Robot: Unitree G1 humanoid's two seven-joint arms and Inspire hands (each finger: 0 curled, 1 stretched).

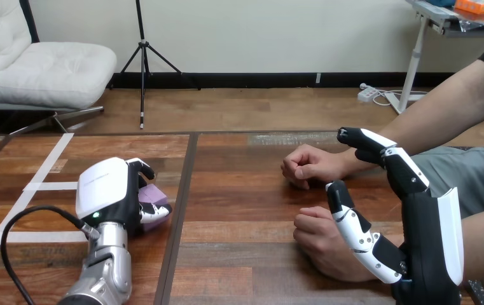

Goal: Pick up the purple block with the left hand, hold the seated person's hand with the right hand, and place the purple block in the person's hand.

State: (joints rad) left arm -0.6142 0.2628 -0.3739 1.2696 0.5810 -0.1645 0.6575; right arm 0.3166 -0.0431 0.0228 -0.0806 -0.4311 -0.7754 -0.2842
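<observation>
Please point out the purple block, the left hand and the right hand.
purple block (152, 196): head view, its upper part.
left hand (107, 187): head view, white back shell.
right hand (428, 244): head view, black palm.

Left robot hand (109, 190) curled round purple block (150, 194); right robot hand (431, 235) upright, fingers (406, 169) bent.

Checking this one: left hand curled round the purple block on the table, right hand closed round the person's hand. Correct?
Not quite. The head view shows the right hand open, fingers bent, beside the person's near hand and far hand, curled round neither. The left hand is indeed curled round the purple block on the table.
</observation>
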